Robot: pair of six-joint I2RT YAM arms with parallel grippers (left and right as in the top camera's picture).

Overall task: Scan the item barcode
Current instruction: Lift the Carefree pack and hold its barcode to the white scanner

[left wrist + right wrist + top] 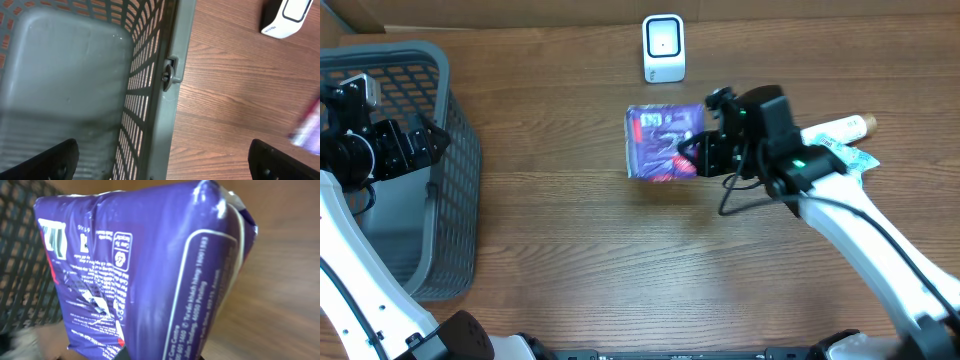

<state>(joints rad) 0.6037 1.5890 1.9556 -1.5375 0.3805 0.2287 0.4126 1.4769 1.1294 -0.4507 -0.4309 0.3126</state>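
The item is a purple printed packet, held just in front of the white scanner at the table's back. My right gripper is shut on the packet's right end. The right wrist view is filled by the packet, and my right gripper clamps its lower edge. Dark bars that look like a barcode show near its upper left corner. My left gripper hangs open over the rim of the grey basket, its jaws wide apart and holding nothing.
The basket wall runs down the middle of the left wrist view, with the scanner at the top right. A white tube and a teal packet lie at the right, partly under my right arm.
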